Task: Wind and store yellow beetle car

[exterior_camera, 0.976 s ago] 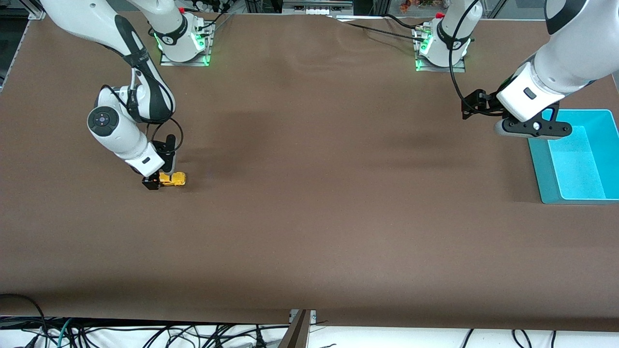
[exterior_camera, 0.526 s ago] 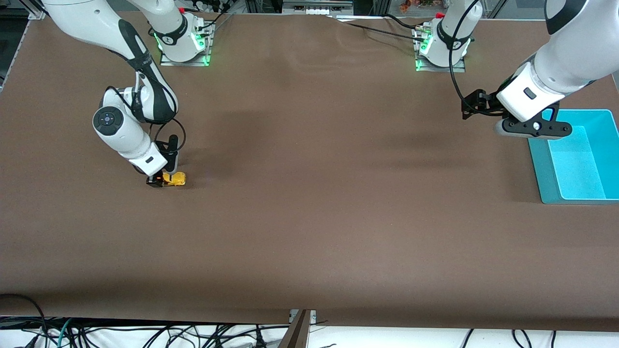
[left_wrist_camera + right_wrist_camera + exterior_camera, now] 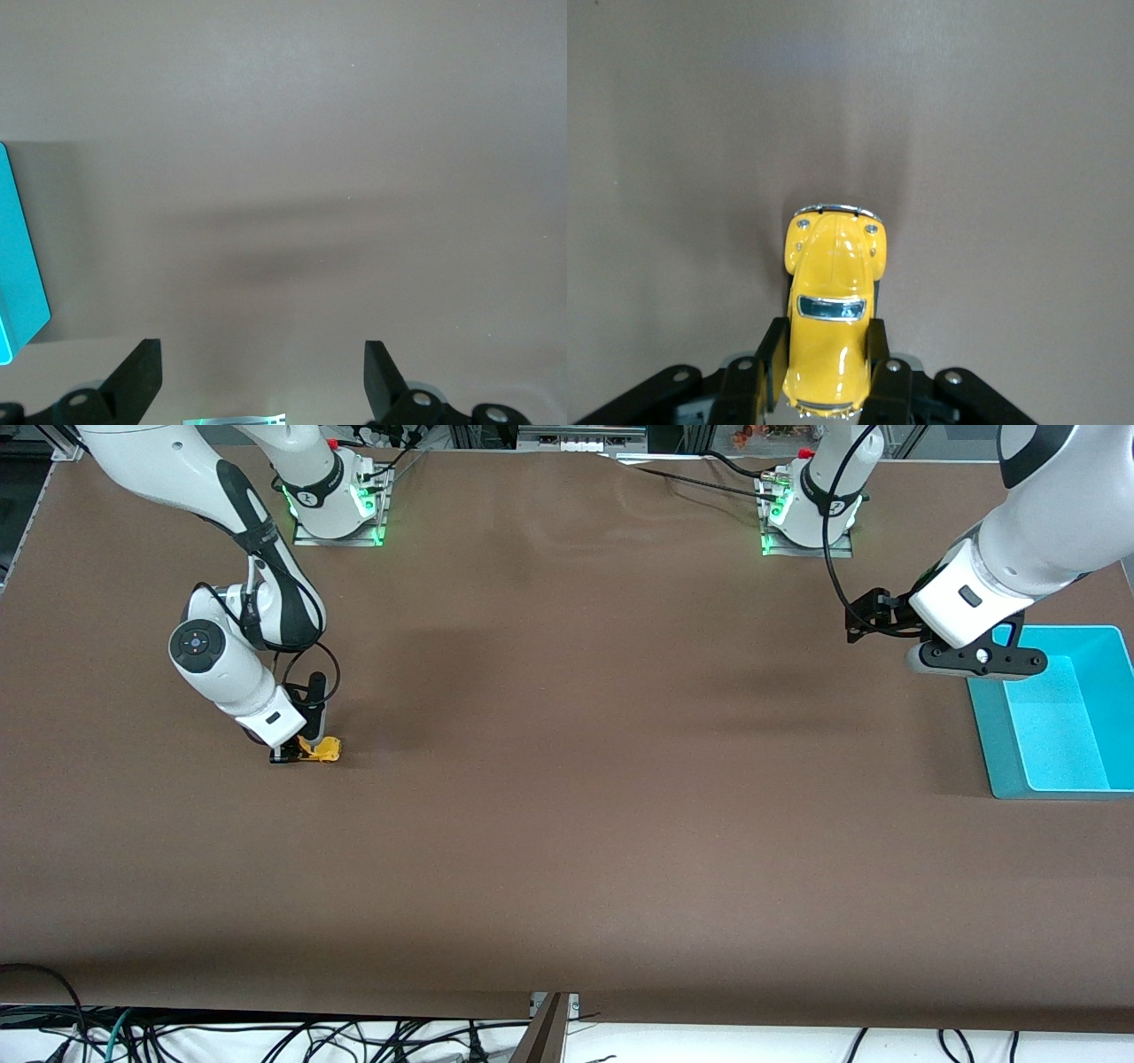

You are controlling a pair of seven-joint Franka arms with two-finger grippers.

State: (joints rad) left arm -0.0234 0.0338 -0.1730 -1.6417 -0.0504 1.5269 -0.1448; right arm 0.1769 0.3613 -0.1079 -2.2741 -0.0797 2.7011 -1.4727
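The right gripper point(image 3: 299, 757) had clamped shut on the small yellow beetle-shaped toy car point(image 3: 321, 751) at the right arm's end of the brown worktop point(image 3: 567, 824); its near end was in plain view between the fingers point(image 3: 772, 354). The waiting left gripper point(image 3: 263, 381) hung released beside the turquoise plastic bin point(image 3: 1054, 726).

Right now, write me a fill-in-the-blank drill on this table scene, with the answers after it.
1. The right pincer is shut on the ____ car.
2. The left pincer hangs open beside the ____ bin.
3. The car sits toward the ____ arm's end of the table.
4. Inside, the bin holds ____.

Answers: yellow; blue; right; nothing
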